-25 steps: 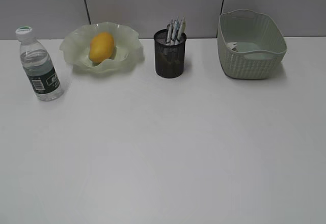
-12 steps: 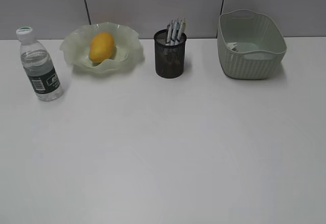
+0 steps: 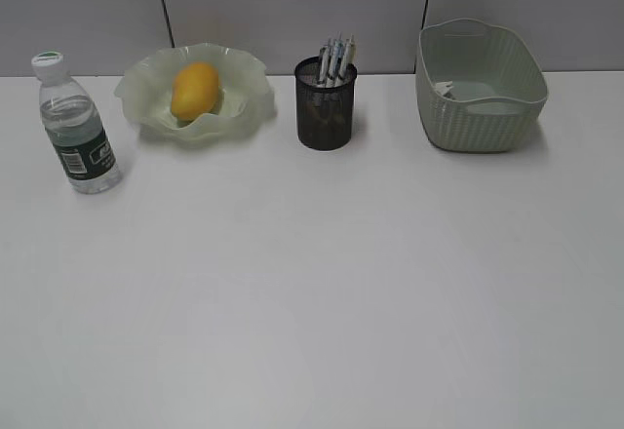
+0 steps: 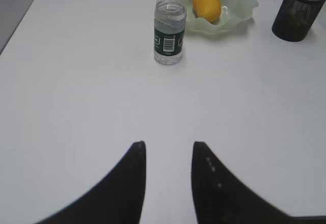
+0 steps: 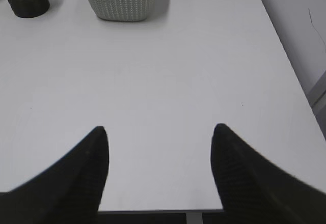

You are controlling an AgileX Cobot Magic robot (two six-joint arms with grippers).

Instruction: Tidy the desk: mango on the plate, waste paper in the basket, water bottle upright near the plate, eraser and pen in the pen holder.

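Smooth yellow mango (image 3: 194, 89) lies in ruffled translucent plate (image 3: 246, 107).

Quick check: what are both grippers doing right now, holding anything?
Left gripper: open, narrow gap, holding nothing.
Right gripper: open wide, holding nothing.

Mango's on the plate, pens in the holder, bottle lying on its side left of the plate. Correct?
One error: the water bottle stands upright, cap up, as the exterior view shows. The rest holds: mango on the plate, pens in the pen holder.
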